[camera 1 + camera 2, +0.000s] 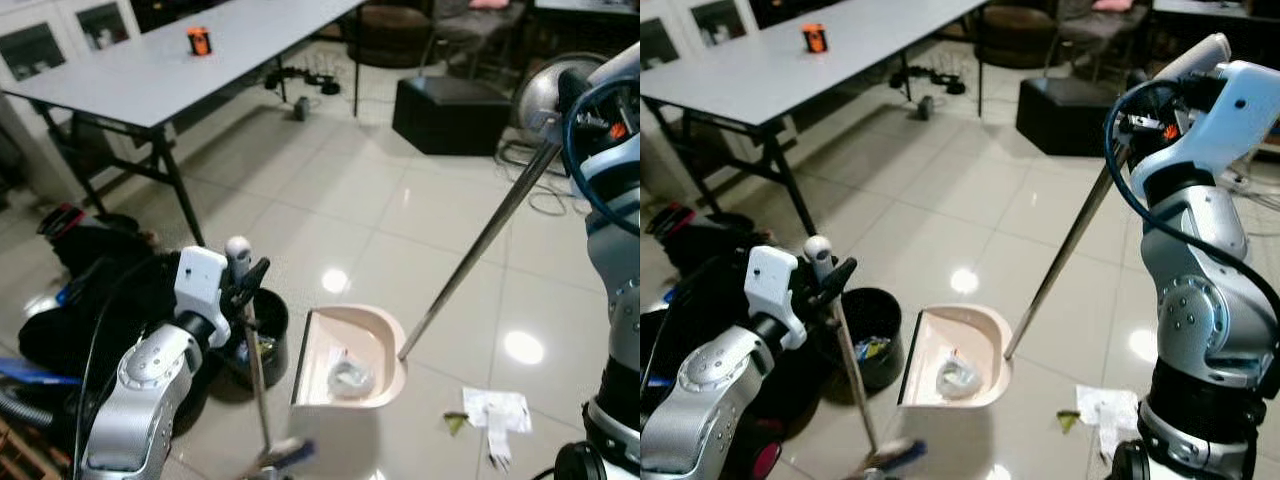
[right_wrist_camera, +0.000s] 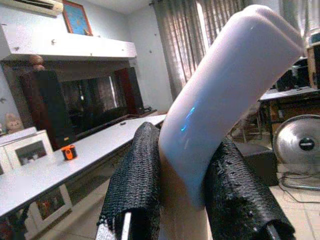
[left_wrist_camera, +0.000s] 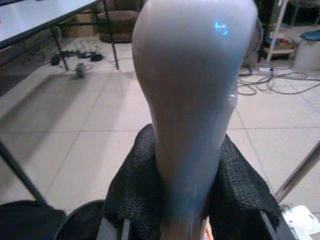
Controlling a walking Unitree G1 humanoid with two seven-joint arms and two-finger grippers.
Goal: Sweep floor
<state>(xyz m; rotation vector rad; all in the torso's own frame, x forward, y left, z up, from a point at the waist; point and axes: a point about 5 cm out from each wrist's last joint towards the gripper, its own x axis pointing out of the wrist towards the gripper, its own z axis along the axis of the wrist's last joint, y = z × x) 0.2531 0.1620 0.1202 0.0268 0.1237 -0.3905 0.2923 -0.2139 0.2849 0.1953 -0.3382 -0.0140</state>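
A cream dustpan (image 1: 350, 360) sits raised over the tiled floor with crumpled white trash (image 1: 350, 378) inside it. Its long metal pole (image 1: 480, 240) runs up to the white handle (image 2: 225, 100), and my right gripper (image 2: 182, 180) is shut on that handle. My left gripper (image 1: 243, 285) is shut on the white top (image 3: 187, 100) of a broom stick (image 1: 257, 370); the broom's blurred head (image 1: 285, 455) is low by the dustpan. White paper (image 1: 495, 412) and a small green scrap (image 1: 456, 422) lie on the floor to the right.
A black waste bin (image 1: 265, 335) with litter stands just left of the dustpan. Dark bags (image 1: 90, 270) sit at far left. A grey table (image 1: 180, 60) with an orange object (image 1: 199, 41) is behind; a black box (image 1: 450, 112) and a fan (image 1: 555, 90) stand at back right.
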